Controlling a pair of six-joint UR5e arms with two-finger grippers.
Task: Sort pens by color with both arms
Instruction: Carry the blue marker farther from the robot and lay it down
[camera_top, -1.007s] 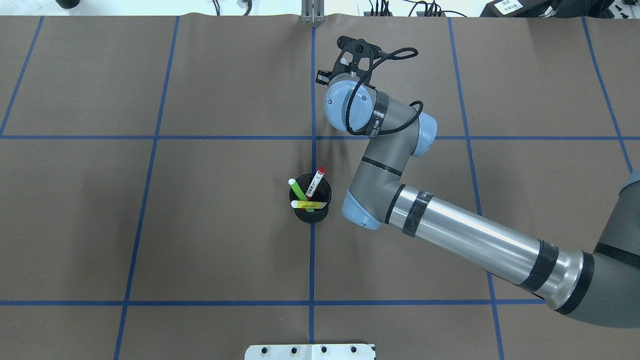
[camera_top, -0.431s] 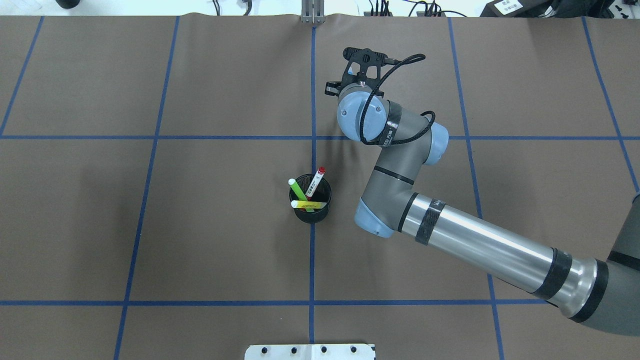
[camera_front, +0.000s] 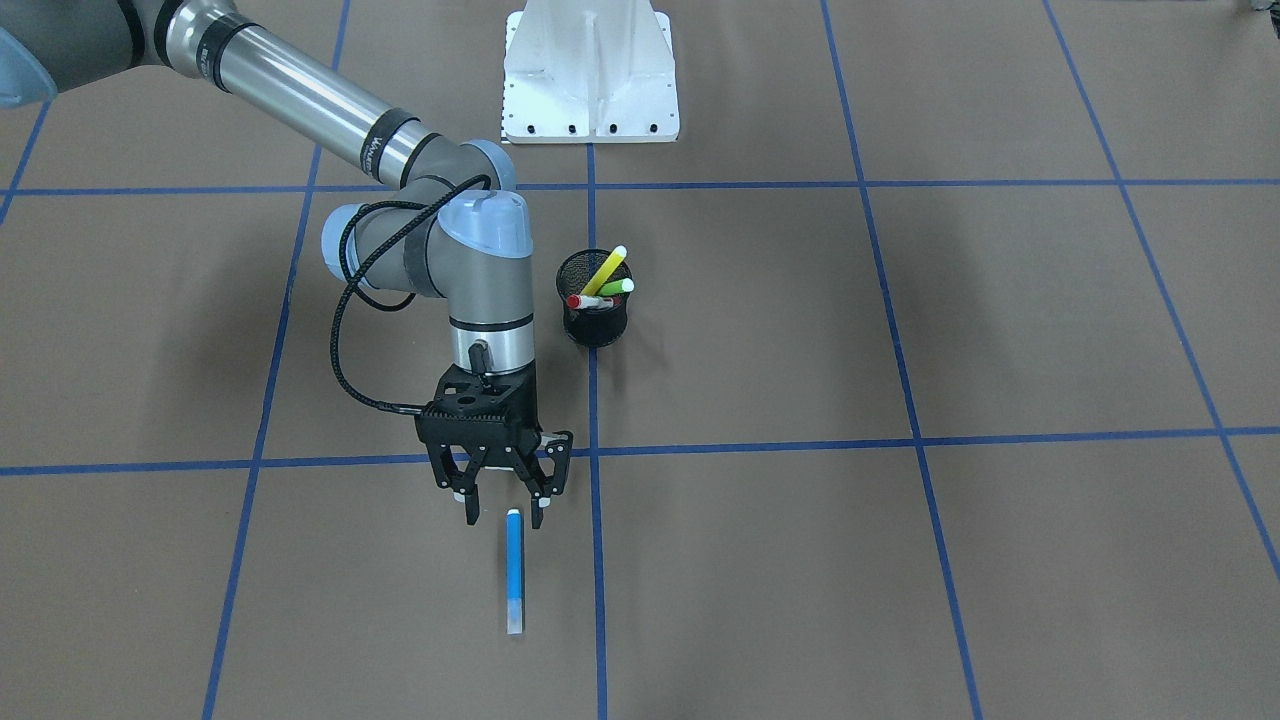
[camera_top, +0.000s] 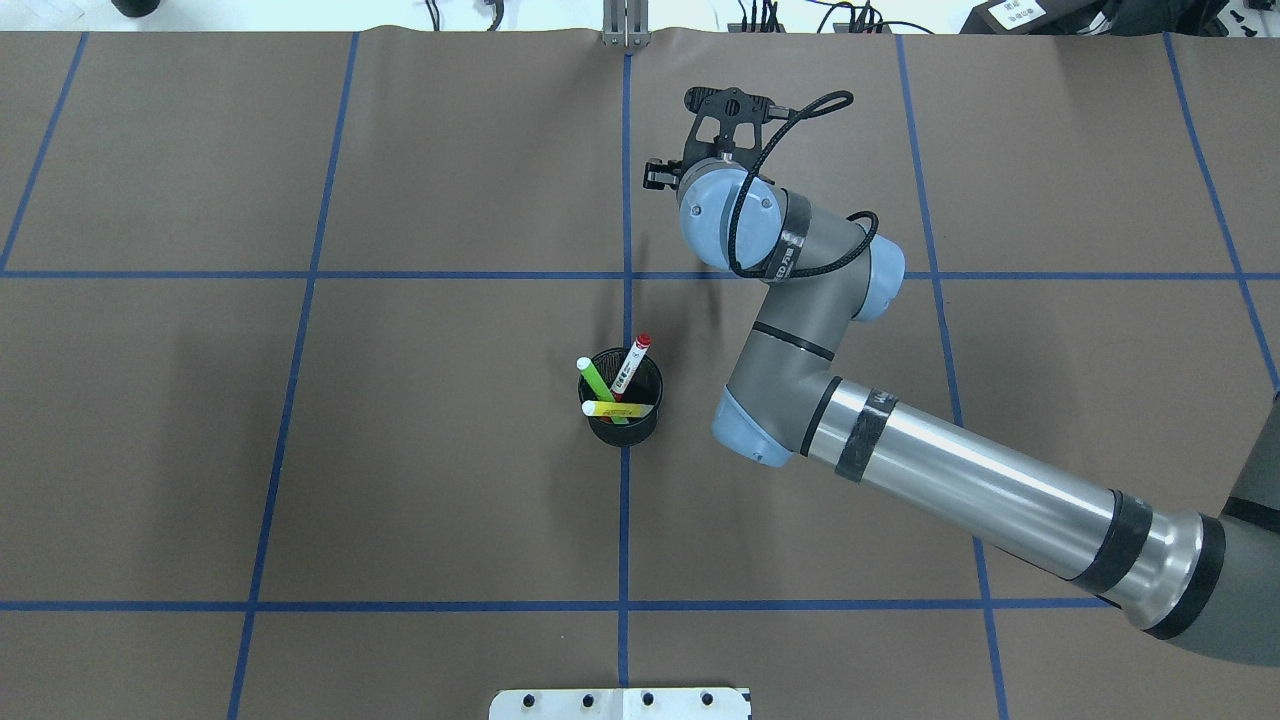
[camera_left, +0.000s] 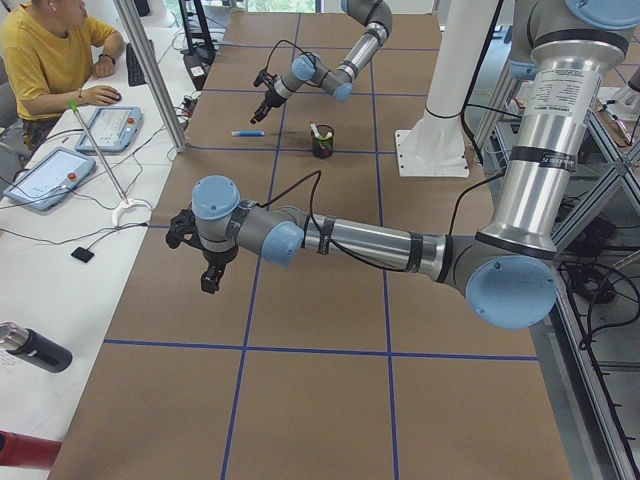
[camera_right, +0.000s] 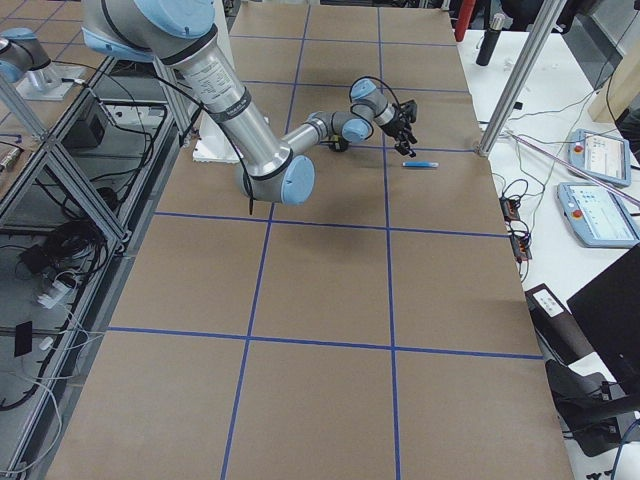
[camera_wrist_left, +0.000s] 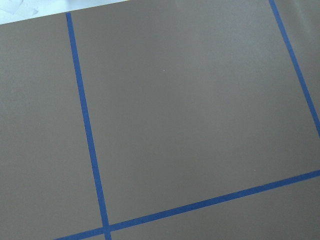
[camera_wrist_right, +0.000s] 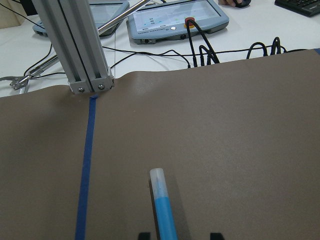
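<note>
**Right arm slides over, fingers spread at the blue pen**

Since a second ago the right arm (camera_top: 960, 490) has shifted toward the right side of the overhead frame. Its elbow cap now sits further from the black mesh cup (camera_top: 622, 418), and the cup and its pens have not stirred.

In the front-facing view the right gripper (camera_front: 503, 520) points down at the table (camera_front: 900, 550), left of centre and just below the horizontal blue tape line. Its fingers stand apart and hold nothing. The blue pen (camera_front: 514, 570) lies flat on the brown surface, running straight down the frame. Its upper end reaches up between the two fingertips and its pale end points toward the lower edge. The right wrist view agrees (pen up the middle of the picture, a black fingertip at the bottom edge on either side of it). The fingertips do not touch the table.

The cup stands upright near the centre of the frame on the vertical tape line, up and to the right of the gripper. In it lean the yellow pen (camera_front: 605, 268), the lime green pen (camera_front: 618, 288) and the red-capped pen (camera_front: 588, 301). The white base (camera_front: 590, 70) sits at the top centre.

From the left-end camera the left arm (camera_left: 370, 243) stretches across mid-frame, its left gripper (camera_left: 208, 280) hanging over bare table. Whether that one is spread or closed cannot be told. A person (camera_left: 50, 60) sits in the upper left corner.
</note>
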